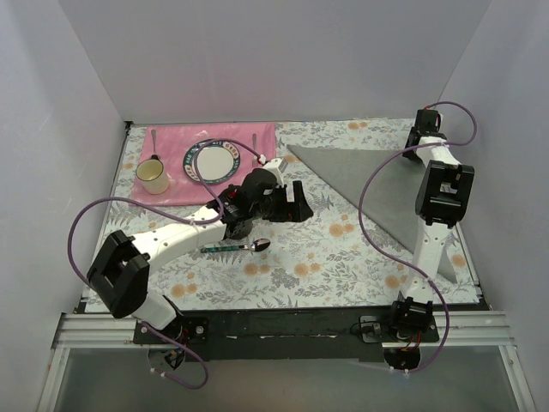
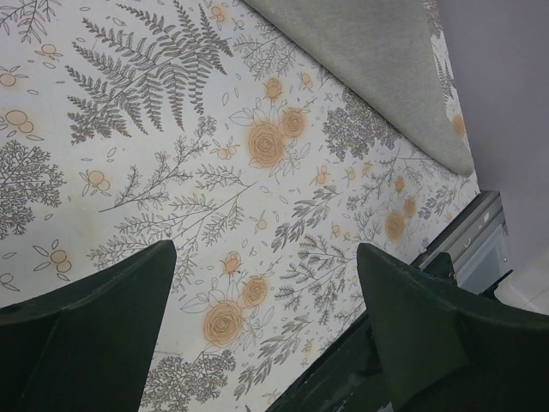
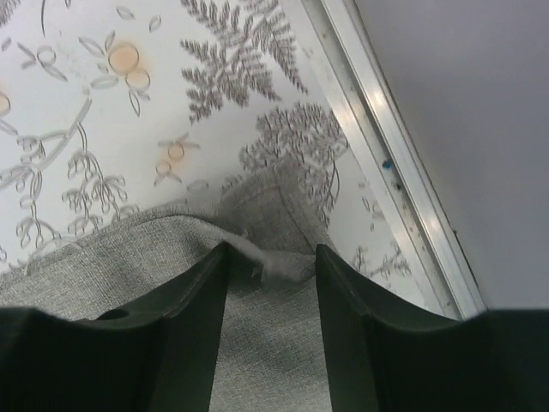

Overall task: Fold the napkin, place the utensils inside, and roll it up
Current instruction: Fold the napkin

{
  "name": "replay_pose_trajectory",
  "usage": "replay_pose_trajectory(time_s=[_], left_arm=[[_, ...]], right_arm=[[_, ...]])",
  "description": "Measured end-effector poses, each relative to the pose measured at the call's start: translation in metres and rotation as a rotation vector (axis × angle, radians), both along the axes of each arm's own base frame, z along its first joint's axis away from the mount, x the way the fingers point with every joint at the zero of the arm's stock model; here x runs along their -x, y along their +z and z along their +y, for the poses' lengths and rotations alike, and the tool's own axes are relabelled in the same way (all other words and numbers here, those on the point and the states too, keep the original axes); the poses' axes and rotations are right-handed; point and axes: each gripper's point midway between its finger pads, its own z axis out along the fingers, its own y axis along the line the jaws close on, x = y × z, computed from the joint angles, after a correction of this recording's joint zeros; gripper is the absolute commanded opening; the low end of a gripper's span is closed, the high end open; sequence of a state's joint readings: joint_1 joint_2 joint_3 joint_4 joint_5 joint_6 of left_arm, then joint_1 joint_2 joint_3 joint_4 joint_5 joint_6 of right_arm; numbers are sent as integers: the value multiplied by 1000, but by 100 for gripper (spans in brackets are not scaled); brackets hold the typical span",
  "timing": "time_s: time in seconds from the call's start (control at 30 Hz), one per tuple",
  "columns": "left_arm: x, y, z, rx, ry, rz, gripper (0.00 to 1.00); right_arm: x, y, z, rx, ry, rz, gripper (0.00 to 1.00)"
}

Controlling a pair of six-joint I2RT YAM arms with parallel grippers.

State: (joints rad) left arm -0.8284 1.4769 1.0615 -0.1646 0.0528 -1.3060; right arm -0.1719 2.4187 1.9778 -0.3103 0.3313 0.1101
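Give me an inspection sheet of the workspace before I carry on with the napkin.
Surface: floral tablecloth, lying flat.
Job's things: grey napkin folded into a triangle, right half; green-handled utensil lying apart from it, centre-left.
Clutter: pink placemat with mug and plate, far left.
Grippers: left gripper open, empty, above the cloth; right gripper open, astride the napkin's rumpled corner.
Cables: purple cables loop off both arms; no snag seen.
Surroundings: white walls; metal rail along the table edge.
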Motion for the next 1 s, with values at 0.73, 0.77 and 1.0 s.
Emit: replay_pose_trajectory(time_s=[0.73, 0.77, 1.0], left_arm=[[-145, 11, -44, 96, 56, -58, 31], [-153, 5, -50, 104, 45, -59, 29], [-207, -50, -87, 132, 1, -65, 24]], right_arm=[[116, 41, 104, -36, 90, 95, 66], [121, 40, 109, -46, 99, 97, 65], [156, 30, 171, -169, 258, 135, 54]])
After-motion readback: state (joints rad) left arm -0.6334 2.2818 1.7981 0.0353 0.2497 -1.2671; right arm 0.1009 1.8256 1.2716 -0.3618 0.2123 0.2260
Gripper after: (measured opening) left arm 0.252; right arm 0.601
